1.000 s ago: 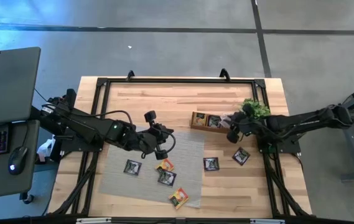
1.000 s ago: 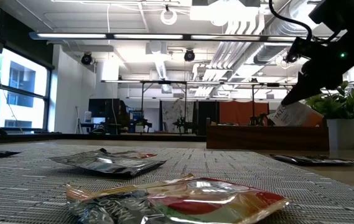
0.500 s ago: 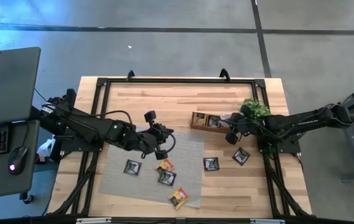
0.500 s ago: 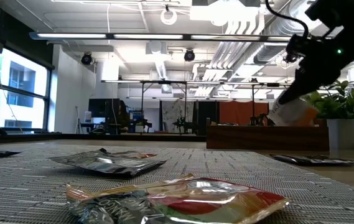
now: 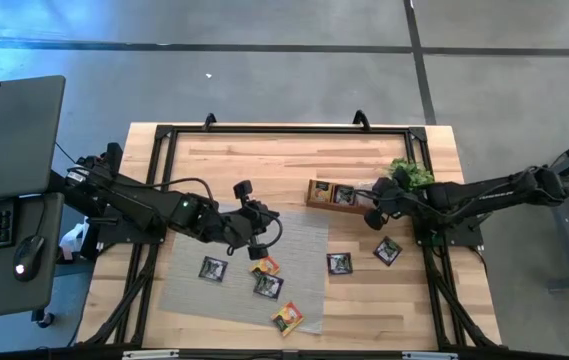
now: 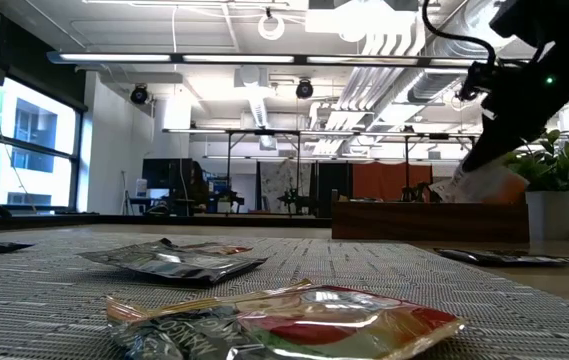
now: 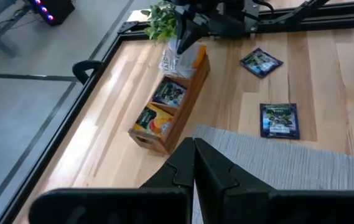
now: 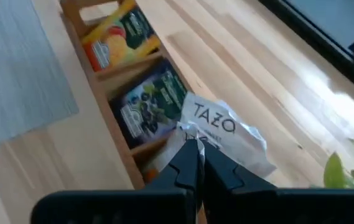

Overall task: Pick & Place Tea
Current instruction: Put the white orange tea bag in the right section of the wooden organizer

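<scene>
Your wooden counter carries a grey mat with loose sachets. Your right tool pinches a white sachet over the tray's right compartment, by the plant. Your left tool hovers closed over the mat, empty.

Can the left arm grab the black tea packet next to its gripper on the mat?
Probably yes. The black sachet lies flat and uncovered on the grey mat, close to the left gripper, though its fingers are shut now.
</scene>
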Tool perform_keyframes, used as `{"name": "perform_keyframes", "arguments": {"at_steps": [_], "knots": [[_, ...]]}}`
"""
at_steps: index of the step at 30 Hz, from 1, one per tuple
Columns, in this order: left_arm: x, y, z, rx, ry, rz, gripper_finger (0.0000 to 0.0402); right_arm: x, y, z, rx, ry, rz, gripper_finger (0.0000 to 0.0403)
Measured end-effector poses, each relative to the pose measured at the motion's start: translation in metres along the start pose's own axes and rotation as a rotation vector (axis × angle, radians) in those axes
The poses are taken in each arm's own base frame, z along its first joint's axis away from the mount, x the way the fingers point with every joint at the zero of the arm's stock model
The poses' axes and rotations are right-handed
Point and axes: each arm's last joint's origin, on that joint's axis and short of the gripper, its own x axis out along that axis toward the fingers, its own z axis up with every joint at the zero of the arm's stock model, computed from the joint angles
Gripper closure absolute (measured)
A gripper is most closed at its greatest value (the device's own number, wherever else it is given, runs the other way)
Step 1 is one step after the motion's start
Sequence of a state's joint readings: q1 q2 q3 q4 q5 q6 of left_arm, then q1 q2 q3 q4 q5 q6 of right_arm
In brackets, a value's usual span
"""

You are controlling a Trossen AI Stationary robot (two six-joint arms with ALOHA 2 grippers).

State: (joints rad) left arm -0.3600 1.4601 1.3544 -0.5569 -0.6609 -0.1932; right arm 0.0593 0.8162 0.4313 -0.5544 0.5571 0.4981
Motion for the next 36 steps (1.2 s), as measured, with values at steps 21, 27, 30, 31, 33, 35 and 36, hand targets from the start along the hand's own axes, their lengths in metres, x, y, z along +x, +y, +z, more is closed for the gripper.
{"name": "perform_keyframes", "arguments": {"at_steps": [21,27,30,31,33,35,36], "knots": [[0.000,0.001,-0.003,0.023,0.022,0.012,0.0401,0.017,-0.001,-0.015,0.126,-0.134,-0.086,0.0396],[0.000,0.001,-0.003,0.023,0.021,0.017,0.0401,0.017,0.001,-0.014,0.031,-0.126,-0.036,0.0374],[0.000,0.001,-0.002,0.023,0.020,0.017,0.0401,0.017,0.001,-0.014,-0.022,-0.127,-0.039,0.0356],[0.000,0.001,-0.002,0.023,0.020,0.017,0.0401,0.017,0.001,-0.014,-0.029,-0.129,-0.038,0.0350],[0.000,0.001,-0.002,0.023,0.020,0.017,0.0401,0.017,0.002,-0.013,-0.041,-0.134,-0.035,0.0339],[0.000,0.001,-0.002,0.023,0.020,0.017,0.0401,0.016,0.002,-0.012,-0.056,-0.142,-0.029,0.0330],[0.000,0.001,-0.002,0.023,0.020,0.017,0.0401,0.016,0.002,-0.011,-0.066,-0.150,-0.024,0.0326]]}}
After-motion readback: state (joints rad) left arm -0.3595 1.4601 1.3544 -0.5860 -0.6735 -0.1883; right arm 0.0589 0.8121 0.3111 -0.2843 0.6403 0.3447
